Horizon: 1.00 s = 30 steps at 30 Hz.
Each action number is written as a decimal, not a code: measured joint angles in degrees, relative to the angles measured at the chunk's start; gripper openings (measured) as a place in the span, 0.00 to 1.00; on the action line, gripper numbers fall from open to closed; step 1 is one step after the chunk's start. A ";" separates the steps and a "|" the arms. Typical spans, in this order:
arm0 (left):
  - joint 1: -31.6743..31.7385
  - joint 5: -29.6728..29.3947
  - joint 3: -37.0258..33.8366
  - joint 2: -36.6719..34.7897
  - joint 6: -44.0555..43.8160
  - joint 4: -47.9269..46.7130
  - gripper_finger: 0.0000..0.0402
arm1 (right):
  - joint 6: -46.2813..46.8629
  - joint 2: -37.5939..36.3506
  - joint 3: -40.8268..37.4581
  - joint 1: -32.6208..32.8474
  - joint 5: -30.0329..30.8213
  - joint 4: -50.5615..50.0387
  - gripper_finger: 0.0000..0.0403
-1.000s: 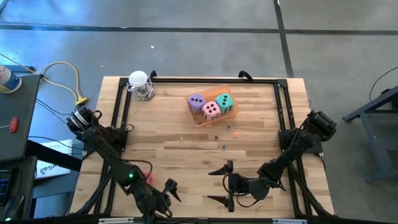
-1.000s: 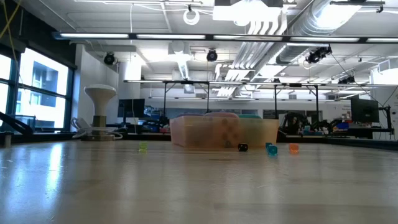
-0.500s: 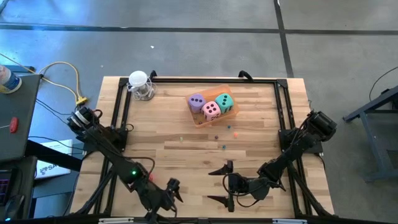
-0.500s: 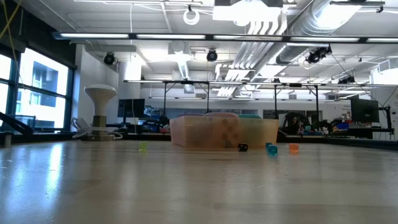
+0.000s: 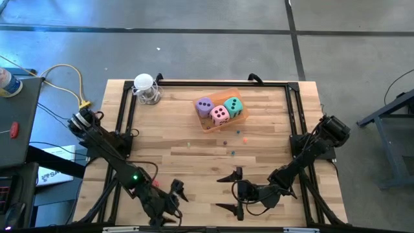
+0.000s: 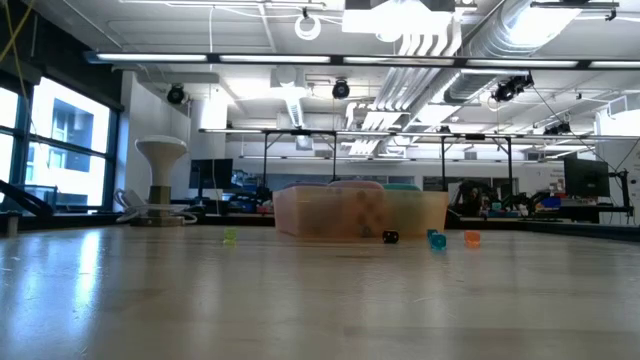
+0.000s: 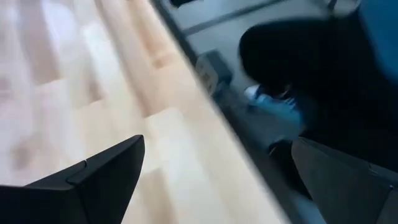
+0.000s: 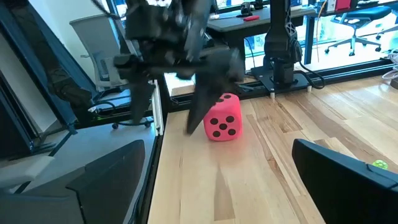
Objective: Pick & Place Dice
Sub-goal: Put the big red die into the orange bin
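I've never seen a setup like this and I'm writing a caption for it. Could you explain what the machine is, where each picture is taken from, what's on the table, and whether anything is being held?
It is a robot with two dark arms at a wooden table. One picture looks straight down, one looks level across the tabletop, and two come from cameras on the wrists.

Seen from above, a clear tub holds the purple die, the pink die and the teal die, with small dice scattered nearby. The right wrist camera shows the red die on the table near the other arm.

The left gripper and the right gripper sit near the front edge, both open, holding nothing.
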 joint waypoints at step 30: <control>-13.56 -4.25 8.08 1.21 -44.42 -57.27 0.99 | 1.73 0.00 0.02 -0.79 0.01 -1.81 0.99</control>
